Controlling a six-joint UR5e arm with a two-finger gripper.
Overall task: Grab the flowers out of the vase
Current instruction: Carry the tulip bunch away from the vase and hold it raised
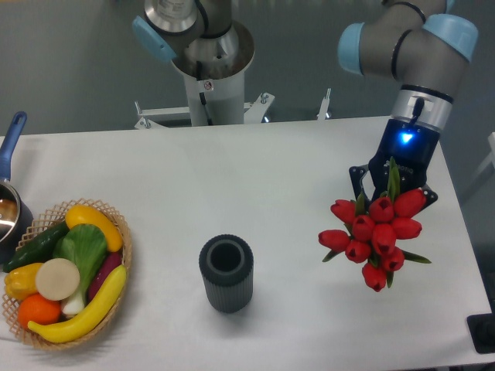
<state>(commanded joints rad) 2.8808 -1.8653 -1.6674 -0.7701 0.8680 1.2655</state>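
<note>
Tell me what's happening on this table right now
The robot arm's gripper is holding the flowers, a bunch of red tulips, over the right side of the table. Only the tips of the jaws are hidden behind the blooms. The vase stands empty and upright near the middle front, well left of the bunch. At the left edge sit a woven basket of vegetables and a blue-handled saucepan, both untouched.

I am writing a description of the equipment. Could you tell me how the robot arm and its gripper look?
The arm is made of grey tubular segments with light blue caps at the joints. Its wrist section is silver, with a thin dark cable along it and a glowing blue light below. The gripper is black. The round base column is silver and bears a small label.
</note>
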